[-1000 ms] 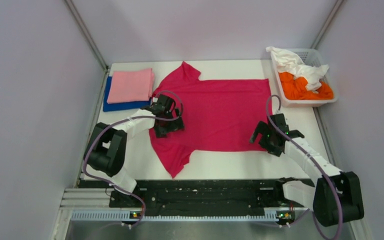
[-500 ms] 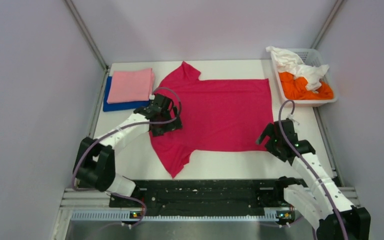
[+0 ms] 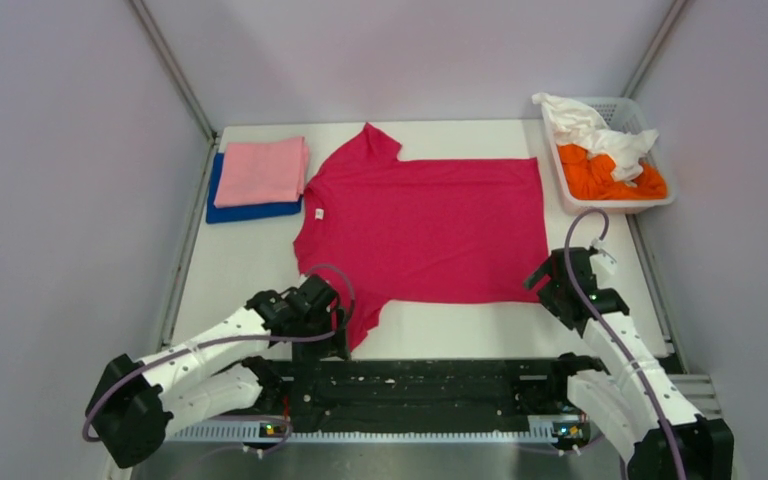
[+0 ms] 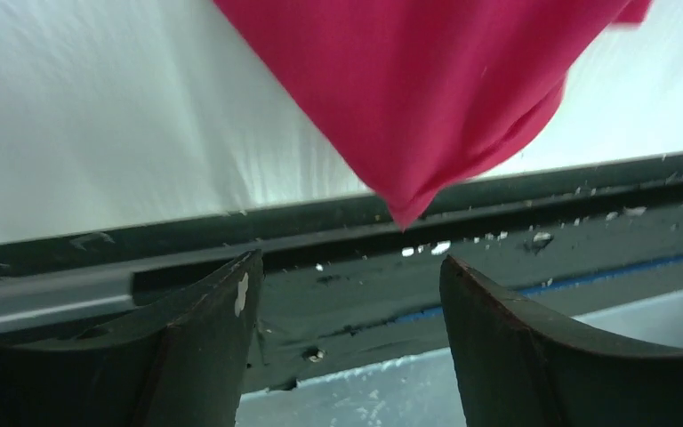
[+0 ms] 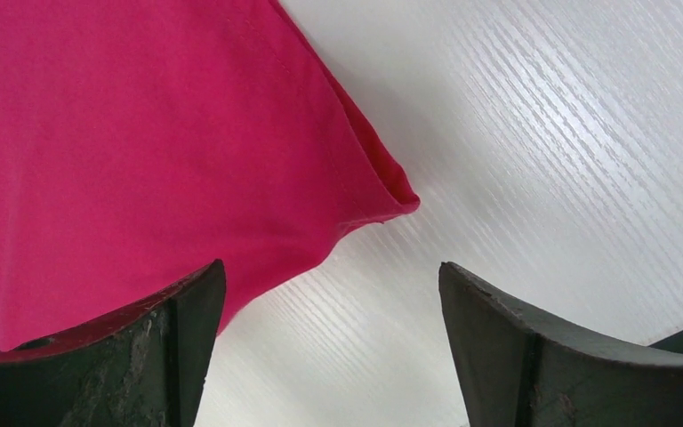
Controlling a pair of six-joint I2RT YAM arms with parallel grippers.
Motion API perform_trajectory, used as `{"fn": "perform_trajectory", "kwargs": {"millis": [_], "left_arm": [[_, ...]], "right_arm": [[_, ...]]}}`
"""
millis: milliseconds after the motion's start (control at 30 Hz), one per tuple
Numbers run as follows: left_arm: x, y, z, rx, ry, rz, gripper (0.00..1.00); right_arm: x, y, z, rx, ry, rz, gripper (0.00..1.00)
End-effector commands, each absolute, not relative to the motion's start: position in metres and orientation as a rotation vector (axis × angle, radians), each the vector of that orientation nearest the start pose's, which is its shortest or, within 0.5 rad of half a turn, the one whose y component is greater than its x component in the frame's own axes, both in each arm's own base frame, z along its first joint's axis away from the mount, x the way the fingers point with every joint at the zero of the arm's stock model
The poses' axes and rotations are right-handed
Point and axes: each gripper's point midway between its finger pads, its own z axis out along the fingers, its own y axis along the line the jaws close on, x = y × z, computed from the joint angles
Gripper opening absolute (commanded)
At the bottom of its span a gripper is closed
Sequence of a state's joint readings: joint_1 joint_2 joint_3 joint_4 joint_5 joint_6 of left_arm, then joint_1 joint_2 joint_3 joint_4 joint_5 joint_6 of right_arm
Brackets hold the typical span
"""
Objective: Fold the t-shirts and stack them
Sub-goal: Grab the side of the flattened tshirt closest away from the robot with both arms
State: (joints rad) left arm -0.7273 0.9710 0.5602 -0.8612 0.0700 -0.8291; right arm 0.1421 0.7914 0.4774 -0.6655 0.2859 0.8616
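The magenta-red t-shirt (image 3: 425, 228) lies spread flat on the white table, neck to the left. Its near sleeve tip reaches the table's front edge and shows in the left wrist view (image 4: 427, 98). My left gripper (image 3: 328, 318) is open and empty, just left of that sleeve tip. My right gripper (image 3: 550, 288) is open and empty at the shirt's near right hem corner, which shows in the right wrist view (image 5: 382, 191). The light pink t-shirt (image 3: 260, 170) lies folded on the folded royal blue t-shirt (image 3: 245, 210) at the back left. The orange (image 3: 605, 178) and white t-shirts (image 3: 590, 128) lie crumpled in the basket.
The white slotted basket (image 3: 650, 203) stands at the back right corner. A black rail (image 3: 410, 385) runs along the table's front edge under the arm bases. Grey walls close in the left, right and back.
My left gripper has left the shirt's collar area and moved near, down to the near sleeve tip by the front edge. My right gripper has shifted slightly right, beside the hem corner.
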Motion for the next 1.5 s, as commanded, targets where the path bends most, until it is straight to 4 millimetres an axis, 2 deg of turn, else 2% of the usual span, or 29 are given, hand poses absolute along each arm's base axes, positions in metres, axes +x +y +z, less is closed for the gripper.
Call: {"fn": "perform_trajectory", "kwargs": {"millis": [0, 67, 167, 233, 300, 367, 433, 533, 667, 933, 967, 1067, 1167, 1333, 1467], "left_arm": [[0.08, -0.19, 0.048, -0.21, 2.931, -0.796, 0.75], [0.087, -0.202, 0.044, -0.235, 2.891, -0.87, 0.73], [0.1, -0.194, 0.03, -0.289, 2.896, -0.721, 0.61], [0.109, -0.191, 0.023, -0.293, 2.903, -0.63, 0.43], [0.114, -0.201, 0.021, -0.259, 2.907, -0.659, 0.27], [0.114, -0.21, 0.019, -0.224, 2.927, -0.702, 0.15], [0.116, -0.212, 0.016, -0.213, 2.948, -0.679, 0.0], [0.124, -0.209, 0.02, -0.21, 2.94, -0.609, 0.0], [0.135, -0.208, 0.035, -0.206, 2.852, -0.625, 0.0], [0.162, -0.191, 0.063, -0.211, 2.686, -0.522, 0.0], [0.165, -0.191, 0.066, -0.211, 2.671, -0.519, 0.0], [0.18, -0.196, 0.081, -0.203, 2.603, -0.541, 0.0], [0.197, -0.201, 0.099, -0.189, 2.539, -0.552, 0.0], [0.231, -0.204, 0.123, -0.203, 2.448, -0.547, 0.0], [0.257, -0.197, 0.135, -0.237, 2.419, -0.531, 0.0]], "right_arm": [[0.218, 0.003, 0.064, 1.016, 2.193, 0.058, 0.83], [0.216, 0.001, 0.063, 1.025, 2.183, 0.043, 0.8], [0.212, 0.0, 0.059, 1.034, 2.173, 0.047, 0.77], [0.21, -0.001, 0.055, 1.038, 2.173, 0.047, 0.75], [0.21, -0.001, 0.051, 1.043, 2.169, 0.046, 0.74], [0.213, 0.0, 0.049, 1.045, 2.156, 0.058, 0.72], [0.215, 0.003, 0.045, 1.042, 2.157, 0.079, 0.68], [0.214, 0.005, 0.036, 1.046, 2.184, 0.082, 0.64], [0.213, 0.003, 0.027, 1.06, 2.192, 0.063, 0.6], [0.219, 0.003, 0.022, 1.063, 2.17, 0.069, 0.45], [0.22, 0.004, 0.022, 1.064, 2.17, 0.072, 0.41], [0.225, 0.007, 0.022, 1.042, 2.177, 0.092, 0.19], [0.232, 0.009, 0.028, 1.012, 2.177, 0.1, 0.01], [0.242, 0.008, 0.044, 0.958, 2.164, 0.098, 0.0], [0.254, 0.011, 0.06, 0.899, 2.17, 0.105, 0.0]]}}
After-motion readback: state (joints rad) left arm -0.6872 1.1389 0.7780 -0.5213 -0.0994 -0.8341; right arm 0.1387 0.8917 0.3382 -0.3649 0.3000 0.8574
